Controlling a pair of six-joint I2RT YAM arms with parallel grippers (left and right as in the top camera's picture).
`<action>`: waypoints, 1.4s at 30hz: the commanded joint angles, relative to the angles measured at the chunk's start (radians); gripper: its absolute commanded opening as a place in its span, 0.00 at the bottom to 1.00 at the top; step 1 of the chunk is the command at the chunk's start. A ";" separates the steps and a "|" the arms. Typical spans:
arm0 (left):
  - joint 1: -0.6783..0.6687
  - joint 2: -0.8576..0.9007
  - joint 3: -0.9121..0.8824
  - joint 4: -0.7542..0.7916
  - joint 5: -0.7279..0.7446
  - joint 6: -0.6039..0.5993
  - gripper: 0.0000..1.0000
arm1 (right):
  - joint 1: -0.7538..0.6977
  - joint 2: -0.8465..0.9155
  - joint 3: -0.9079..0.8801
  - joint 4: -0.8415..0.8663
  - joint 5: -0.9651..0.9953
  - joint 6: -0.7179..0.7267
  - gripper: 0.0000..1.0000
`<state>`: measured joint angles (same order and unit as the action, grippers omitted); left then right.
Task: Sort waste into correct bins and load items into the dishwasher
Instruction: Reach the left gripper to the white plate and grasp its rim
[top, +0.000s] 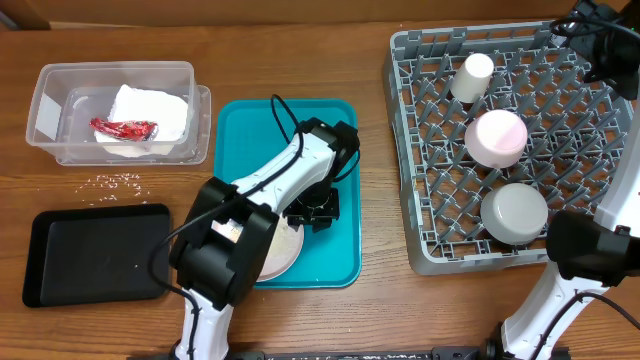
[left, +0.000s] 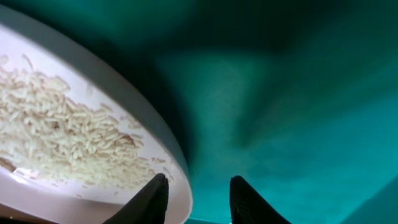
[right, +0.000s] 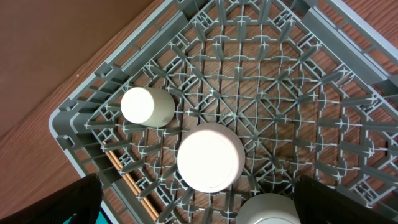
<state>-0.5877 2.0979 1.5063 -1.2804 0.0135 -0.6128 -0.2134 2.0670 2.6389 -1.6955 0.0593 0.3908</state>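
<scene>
At the far left, a clear rectangular plastic tub is sitting on the wooden table, holding a crumpled white paper napkin with a small red crinkled wrapper lying against it. Just in front of the tub, loose whitish rice grains are lying scattered on the wood. Nearer the front edge, a shallow black rectangular tray is lying bare.

In the middle, a teal plastic serving tray is carrying a wide pale pink plate at its near end, and more rice is lying heaped on that plate. The left gripper is hanging low over the teal tray with its fingers set narrow and the plate's rim running in between them. Whether they are pinching the rim, I cannot tell.

To the right, a large square grey plastic dish rack is holding a small cream cup, a pale pink bowl and a grey-green small bowl in a line. The right gripper is hovering above the rack, spread wide and gripping nothing.
</scene>
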 joint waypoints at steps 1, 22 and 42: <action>0.000 0.031 -0.004 0.013 -0.025 -0.023 0.35 | 0.003 -0.029 0.018 0.002 0.010 -0.005 1.00; 0.000 0.034 -0.005 0.092 -0.125 -0.024 0.04 | 0.003 -0.029 0.018 0.002 0.010 -0.005 1.00; 0.004 0.034 0.203 -0.193 -0.235 -0.134 0.04 | 0.003 -0.029 0.018 0.002 0.010 -0.005 1.00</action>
<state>-0.5877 2.1284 1.6352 -1.4368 -0.1539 -0.6872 -0.2134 2.0670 2.6389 -1.6947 0.0597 0.3912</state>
